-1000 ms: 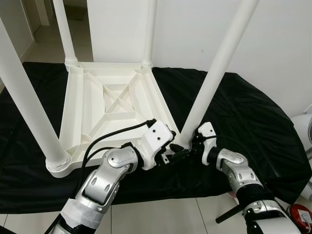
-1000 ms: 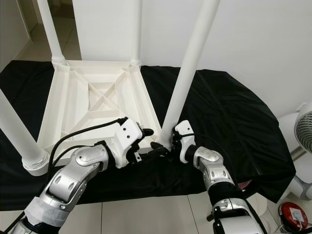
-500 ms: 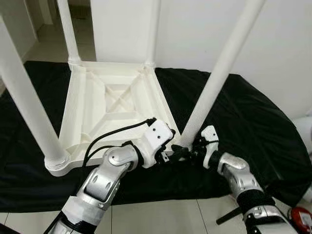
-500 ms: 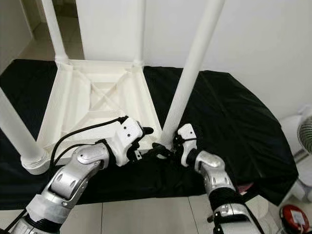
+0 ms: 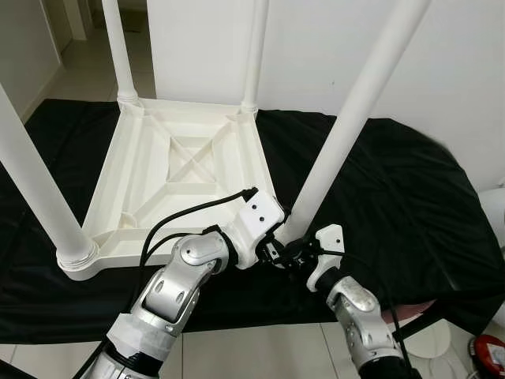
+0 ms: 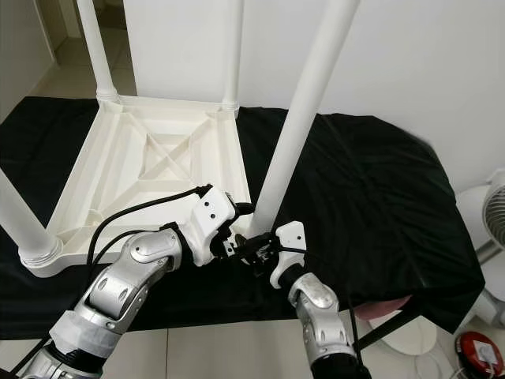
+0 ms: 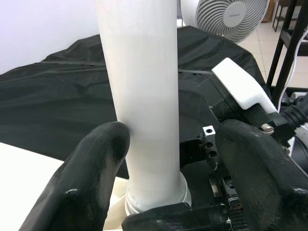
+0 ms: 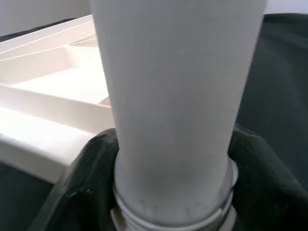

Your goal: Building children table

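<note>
White plastic is what you have before you: one upside-down children's table [image 5: 181, 170], its ribbed underside facing up, with four round legs standing from its corners. It lies on a surface draped in black cloth [image 5: 394, 189]. Going left to right, the near-left leg [image 5: 39, 185] sits in its corner collar, two far legs rise at the back corners, and the near-right leg [image 5: 355, 110] leans up and to the right from its socket.

Your two arms meet at the foot of that near-right leg. The left arm reaches in bent at the elbow, wrist turned toward the leg; its left pincer [image 7: 168, 159] straddles the leg with one finger on each side, spread wider than the leg and not squeezing it. The right arm comes up from below, and the right pincer [image 8: 171, 159] is clenched around the leg just above its threaded collar, a finger pressed on either side.

A white fan [image 7: 226, 17] stands beyond the cloth.
</note>
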Robot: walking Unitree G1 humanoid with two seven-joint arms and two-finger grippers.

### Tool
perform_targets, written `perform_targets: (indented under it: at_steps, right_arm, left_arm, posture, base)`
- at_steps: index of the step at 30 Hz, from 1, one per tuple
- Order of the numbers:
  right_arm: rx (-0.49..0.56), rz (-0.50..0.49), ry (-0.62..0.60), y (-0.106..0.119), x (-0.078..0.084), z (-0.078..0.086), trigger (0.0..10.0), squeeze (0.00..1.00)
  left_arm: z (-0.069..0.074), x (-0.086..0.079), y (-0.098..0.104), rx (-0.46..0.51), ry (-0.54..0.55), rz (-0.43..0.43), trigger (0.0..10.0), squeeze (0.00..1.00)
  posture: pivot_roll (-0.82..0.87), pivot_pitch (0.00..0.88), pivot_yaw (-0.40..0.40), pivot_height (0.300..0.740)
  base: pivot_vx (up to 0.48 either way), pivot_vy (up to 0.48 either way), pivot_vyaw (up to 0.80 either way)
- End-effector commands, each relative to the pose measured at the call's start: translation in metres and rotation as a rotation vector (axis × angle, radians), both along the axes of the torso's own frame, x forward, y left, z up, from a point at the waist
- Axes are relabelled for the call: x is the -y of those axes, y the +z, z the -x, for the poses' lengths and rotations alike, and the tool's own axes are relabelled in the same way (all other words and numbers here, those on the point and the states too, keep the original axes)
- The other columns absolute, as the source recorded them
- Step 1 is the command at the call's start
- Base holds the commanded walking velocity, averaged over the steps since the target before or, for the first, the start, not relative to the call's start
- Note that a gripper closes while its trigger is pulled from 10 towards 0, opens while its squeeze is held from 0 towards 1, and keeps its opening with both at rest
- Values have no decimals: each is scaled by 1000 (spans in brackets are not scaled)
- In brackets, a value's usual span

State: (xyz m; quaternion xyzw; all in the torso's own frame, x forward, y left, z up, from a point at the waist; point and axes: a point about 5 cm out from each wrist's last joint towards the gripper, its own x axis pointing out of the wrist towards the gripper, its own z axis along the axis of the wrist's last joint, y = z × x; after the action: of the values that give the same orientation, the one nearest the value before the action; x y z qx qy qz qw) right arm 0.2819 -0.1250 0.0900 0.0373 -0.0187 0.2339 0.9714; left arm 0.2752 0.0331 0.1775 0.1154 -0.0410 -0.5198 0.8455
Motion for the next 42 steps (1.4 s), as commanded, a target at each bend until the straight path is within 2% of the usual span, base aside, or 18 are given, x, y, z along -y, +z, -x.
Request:
perform_targets:
  at_steps: [1, 4, 6, 7, 8, 14, 19, 20, 25, 33, 34, 35, 36, 37, 38, 39, 40, 42]
  right_arm:
    - [-57, -7, -107, -11, 6, 4, 10000, 0]
    - [-71, -36, -199, -13, 1, 5, 10000, 0]
    - [-93, -52, -337, -15, -2, 4, 10000, 0]
    - [-93, -52, -337, -15, -2, 4, 10000, 0]
    - [-102, -68, -400, -14, -3, 4, 10000, 0]
    - [-111, -81, -458, -13, -3, 5, 10000, 0]
    - [-85, -49, -470, -9, 9, 3, 10000, 0]
    - [-74, -45, -474, -7, 15, 2, 10000, 1000]
    - [-35, -41, -470, 0, 27, -3, 10000, 1000]
    - [-4, -2, -317, 10, 41, -13, 10000, 1000]
    - [-7, 14, -240, 13, 44, -16, 10000, 0]
    - [-7, 14, -240, 13, 44, -16, 10000, 0]
    - [-7, 28, -146, 17, 45, -18, 10000, 0]
    - [-7, 28, -146, 17, 45, -18, 10000, 0]
    - [-10, 36, -58, 20, 46, -20, 10000, 0]
    - [-10, 36, -58, 20, 46, -20, 10000, 0]
    - [-4, 47, 7, 24, 48, -22, 10000, 0]
    - [-4, 47, 7, 24, 48, -22, 10000, 0]
  left_arm:
    - [-1, 1, 1, 3, -5, -2, 10000, 0]
    - [0, -2, -1, -11, -2, -3, 10000, 0]
    - [2, -5, -5, -25, 8, -5, 10000, 0]
    - [2, -5, -5, -25, 8, -5, 10000, 0]
    - [2, -7, -8, -32, 23, -6, 10000, 0]
    - [2, -11, -10, -46, 56, 11, 10000, 0]
    - [2, -18, -9, -51, 112, 46, 10000, 0]
    - [1, -20, -8, -52, 134, 57, 10000, 0]
    - [0, -23, -5, -50, 160, 71, 10000, 0]
    - [7, -24, -12, -68, 139, 42, 10000, 0]
    - [9, -24, -13, -73, 129, 41, 10000, 0]
    - [9, -24, -13, -73, 129, 41, 10000, 0]
    - [11, -23, -13, -80, 112, 35, 10000, 0]
    - [11, -23, -13, -80, 112, 35, 10000, 0]
    - [13, -23, -14, -83, 96, 30, 10000, 0]
    - [13, -23, -14, -83, 96, 30, 10000, 0]
    - [14, -23, -13, -83, 90, 30, 10000, 0]
    - [14, -23, -13, -83, 90, 30, 10000, 0]
  posture:
    - [-68, 0, -62, 740]
    - [-71, 0, -57, 740]
    - [-75, 0, -59, 740]
    - [-75, 0, -59, 740]
    - [-71, 0, -63, 740]
    - [-71, 0, -65, 740]
    - [-60, 0, -72, 740]
    - [-55, 0, -72, 740]
    - [-50, 0, -75, 740]
    - [-42, 0, -74, 740]
    - [-41, 0, -74, 740]
    - [-41, 0, -74, 740]
    - [-38, 0, -74, 740]
    - [-38, 0, -74, 740]
    - [-37, 0, -74, 740]
    - [-37, 0, -74, 740]
    - [-31, 0, -79, 740]
    - [-31, 0, -79, 740]
  base:
    - [0, 0, 0]
    - [0, 0, 0]
    - [0, 0, 0]
    - [0, 0, 0]
    - [0, 0, 0]
    - [0, 0, 0]
    - [0, 0, 0]
    - [0, 0, 0]
    - [0, 0, 0]
    - [0, 0, 0]
    - [0, 0, 0]
    - [0, 0, 0]
    - [0, 0, 0]
    - [0, 0, 0]
    - [0, 0, 0]
    - [0, 0, 0]
    - [0, 0, 0]
    - [0, 0, 0]
